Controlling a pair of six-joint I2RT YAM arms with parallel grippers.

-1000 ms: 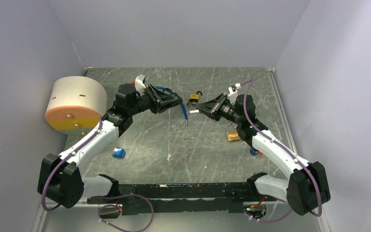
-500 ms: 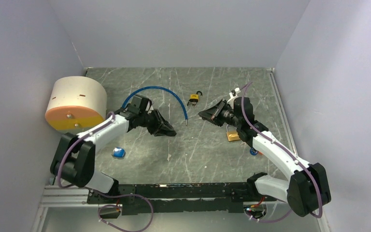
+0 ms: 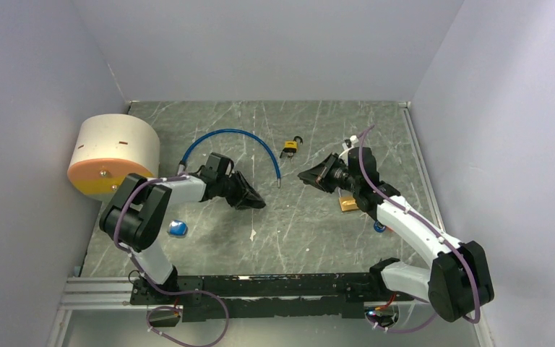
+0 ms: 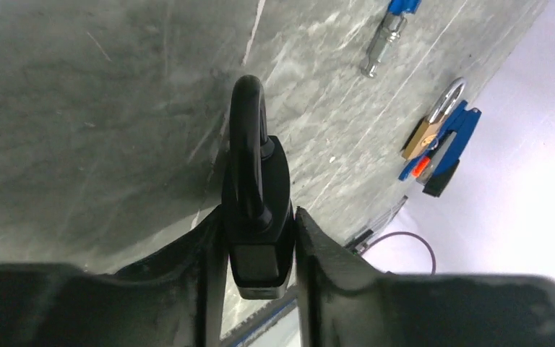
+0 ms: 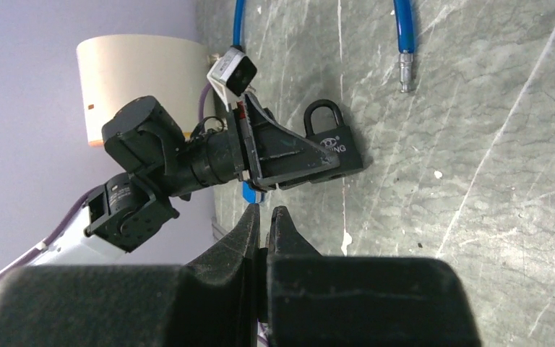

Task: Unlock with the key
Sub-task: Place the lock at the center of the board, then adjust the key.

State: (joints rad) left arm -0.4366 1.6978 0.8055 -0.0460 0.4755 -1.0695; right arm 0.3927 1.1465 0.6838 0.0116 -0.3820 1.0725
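Note:
My left gripper [image 3: 254,199] is low over the table left of centre, shut on the body of a black padlock [image 4: 259,189]. The padlock's shackle points away from the wrist and looks closed. In the right wrist view the same padlock [image 5: 334,147] sticks out of the left fingers, just above the table. My right gripper [image 3: 306,176] hovers right of centre, pointing at the left one across a gap. Its fingers [image 5: 282,220] are pressed together on a thin flat piece seen edge-on, the key [image 5: 263,230]. The key's blade is hidden.
A blue cable [image 3: 240,134] arcs behind the left gripper. A small yellow padlock [image 3: 289,149] lies at centre back. A brass padlock [image 3: 347,203] and a blue tool with an orange part lie under the right forearm. A blue object [image 3: 178,228] and a cream drum [image 3: 114,154] are at the left.
The left arm has folded back and down, bringing the black padlock from beside the cable to low over the table. The right gripper has drawn back slightly to the right.

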